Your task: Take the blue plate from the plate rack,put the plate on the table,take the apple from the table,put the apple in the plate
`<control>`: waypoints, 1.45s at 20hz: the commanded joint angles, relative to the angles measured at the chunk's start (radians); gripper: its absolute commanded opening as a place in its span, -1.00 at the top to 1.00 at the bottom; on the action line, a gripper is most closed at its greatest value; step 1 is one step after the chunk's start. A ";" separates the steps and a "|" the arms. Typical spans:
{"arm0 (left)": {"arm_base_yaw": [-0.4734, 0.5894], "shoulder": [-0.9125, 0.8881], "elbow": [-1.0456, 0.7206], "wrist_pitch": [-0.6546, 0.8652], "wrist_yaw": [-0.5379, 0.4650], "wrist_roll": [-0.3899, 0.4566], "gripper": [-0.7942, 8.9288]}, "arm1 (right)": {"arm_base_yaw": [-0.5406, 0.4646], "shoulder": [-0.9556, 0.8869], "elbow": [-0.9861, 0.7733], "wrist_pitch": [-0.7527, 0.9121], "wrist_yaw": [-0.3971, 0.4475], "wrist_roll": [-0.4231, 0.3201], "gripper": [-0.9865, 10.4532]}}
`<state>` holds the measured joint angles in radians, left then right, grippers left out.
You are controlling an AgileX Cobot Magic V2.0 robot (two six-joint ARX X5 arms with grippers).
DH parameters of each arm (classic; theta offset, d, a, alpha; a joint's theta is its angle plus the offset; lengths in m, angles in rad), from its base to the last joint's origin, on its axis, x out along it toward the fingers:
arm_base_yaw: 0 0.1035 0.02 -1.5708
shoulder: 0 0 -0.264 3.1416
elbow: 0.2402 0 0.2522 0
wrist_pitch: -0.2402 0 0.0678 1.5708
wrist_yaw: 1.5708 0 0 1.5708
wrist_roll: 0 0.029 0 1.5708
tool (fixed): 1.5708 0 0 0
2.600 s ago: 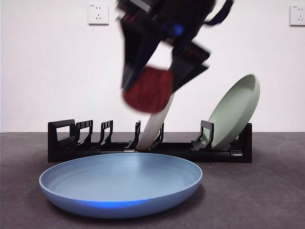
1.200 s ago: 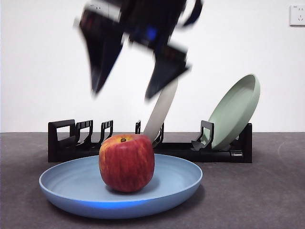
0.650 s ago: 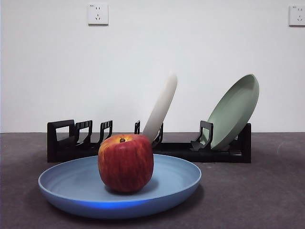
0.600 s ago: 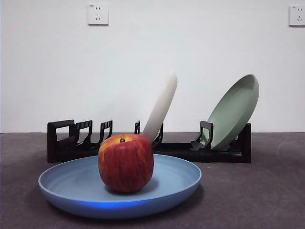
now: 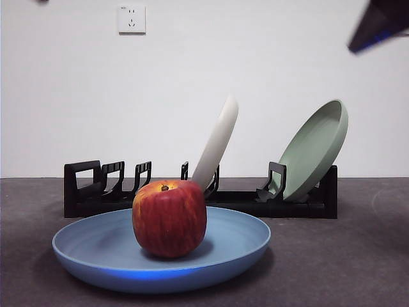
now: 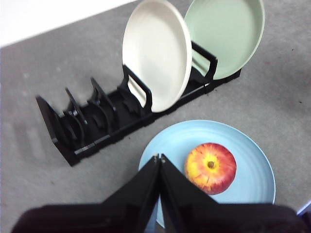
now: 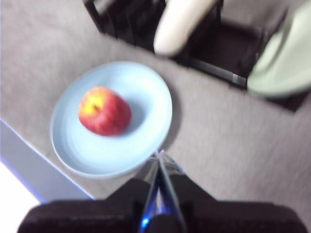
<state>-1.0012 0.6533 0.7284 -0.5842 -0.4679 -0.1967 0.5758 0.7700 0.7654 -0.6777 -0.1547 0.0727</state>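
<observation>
The red apple (image 5: 169, 217) stands upright in the middle of the blue plate (image 5: 236, 240), which lies flat on the dark grey table (image 5: 345, 256) in front of the black plate rack (image 5: 83, 185). From the left wrist view, my left gripper (image 6: 159, 158) is shut and empty, high above the plate's edge, with the apple (image 6: 210, 167) and blue plate (image 6: 252, 179) below. My right gripper (image 7: 159, 154) is also shut and empty, high over the other side of the blue plate (image 7: 146, 97) and apple (image 7: 104, 110). Neither gripper touches anything.
A cream-white plate (image 5: 217, 144) leans in the rack's middle slot and a sage-green plate (image 5: 316, 147) leans at its right end. A blurred black arm tip (image 5: 377, 25) shows at the top right corner of the front view.
The apple, held above the plate 2.1 s ago, now rests in it. The gripper let go, rose and left the front view. A black arm tip has just appeared at the top right.
</observation>
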 commanded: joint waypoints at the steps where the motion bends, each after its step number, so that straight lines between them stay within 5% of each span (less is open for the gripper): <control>1: 0.003 -0.037 -0.084 0.109 -0.002 -0.037 0.85 | 0.001 -0.053 -0.053 0.030 0.005 -0.004 0.85; 13: 0.003 -0.020 -0.085 0.074 0.000 -0.040 0.84 | 0.001 -0.058 -0.053 0.029 0.004 0.008 0.83; 16: 0.029 -0.047 -0.085 0.059 -0.015 0.082 0.84 | 0.001 -0.058 -0.053 0.029 0.004 0.008 0.83; 19: 0.198 -0.121 -0.096 0.194 0.002 0.130 0.84 | 0.001 -0.058 -0.053 0.029 0.004 0.008 0.83; 22: 0.511 -0.225 -0.163 0.393 0.191 0.123 0.84 | 0.001 -0.058 -0.053 0.029 0.004 0.008 0.83; 26: 0.816 -0.381 -0.304 0.427 0.321 0.127 0.84 | 0.001 -0.058 -0.053 0.029 0.004 0.008 0.83; 29: 0.924 -0.473 -0.420 0.429 0.319 0.153 0.84 | 0.001 -0.058 -0.053 0.029 0.004 0.008 0.83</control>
<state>-0.0818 0.1852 0.3210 -0.1627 -0.1532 -0.0677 0.5758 0.7135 0.7162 -0.6540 -0.1535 0.0723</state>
